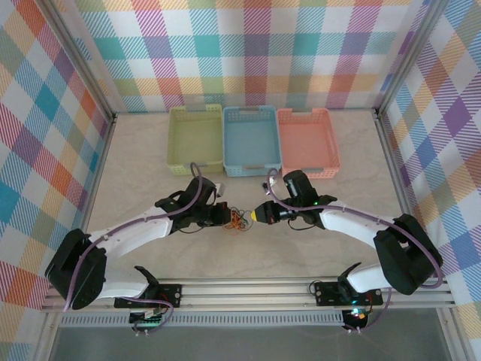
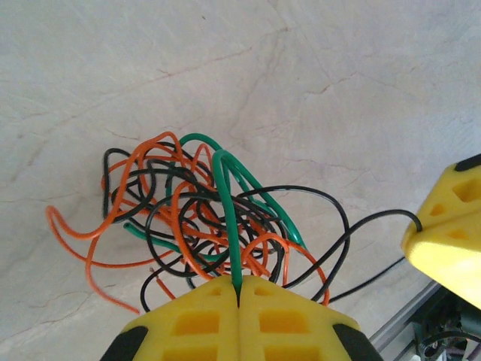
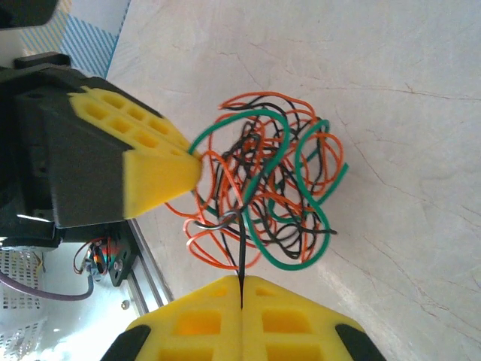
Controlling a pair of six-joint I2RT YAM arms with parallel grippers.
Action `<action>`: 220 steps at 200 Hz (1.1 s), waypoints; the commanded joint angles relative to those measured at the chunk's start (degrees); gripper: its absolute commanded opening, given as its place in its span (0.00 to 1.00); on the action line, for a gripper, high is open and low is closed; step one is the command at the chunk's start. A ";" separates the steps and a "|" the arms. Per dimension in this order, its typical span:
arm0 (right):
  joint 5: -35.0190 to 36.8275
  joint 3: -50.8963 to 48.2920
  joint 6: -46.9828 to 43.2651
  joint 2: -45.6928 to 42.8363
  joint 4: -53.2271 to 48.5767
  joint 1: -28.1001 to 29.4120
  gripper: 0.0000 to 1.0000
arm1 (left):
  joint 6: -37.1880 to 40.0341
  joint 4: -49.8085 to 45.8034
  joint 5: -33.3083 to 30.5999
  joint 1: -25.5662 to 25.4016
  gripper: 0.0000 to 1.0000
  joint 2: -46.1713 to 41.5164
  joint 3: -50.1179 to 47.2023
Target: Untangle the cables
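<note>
The left gripper (image 2: pixel 239 292) is pressing its yellow fingers flat together. A green wire (image 2: pixel 231 233) is running straight out of the seam between them, so it is gripping that strand. The wire is arching up just ahead of the fingertips and curving back down into the cables (image 2: pixel 199 207). These are a loose clump of orange, black and green strands sitting right in front of this gripper, over the pale marbled table (image 2: pixel 361 83). I cannot tell whether the clump is resting on the table or hanging just above it.

The right gripper (image 3: pixel 240 292) is also closed. Its fingers are meeting on a black wire (image 3: pixel 242 263) that is leading straight ahead from the tips into the same clump. Seen from this gripper's camera, the left gripper is sitting ahead and to the left, with its tip at the clump's edge where the green loop begins. From the left wrist camera, the right gripper's yellow tip is sitting off to the right of the clump, and a black strand is stretching across to it.

From above, the two grippers are pointing at each other, tips near but apart, with the clump between them. A green basket (image 1: pixel 195 139), a blue basket (image 1: pixel 250 139) and a pink basket (image 1: pixel 307 141) are standing side by side beyond both grippers, well apart from the clump.
</note>
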 commanded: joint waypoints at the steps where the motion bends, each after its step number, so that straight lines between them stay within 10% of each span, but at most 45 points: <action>1: -1.75 -0.94 1.32 -1.20 2.43 -0.79 0.00 | 1.01 -4.78 -3.92 -0.36 0.00 -3.25 0.53; 220: 0.08 -3.80 6.01 -2.75 5.63 -3.62 0.00 | 3.11 -12.83 -17.96 4.19 0.00 -10.60 -2.63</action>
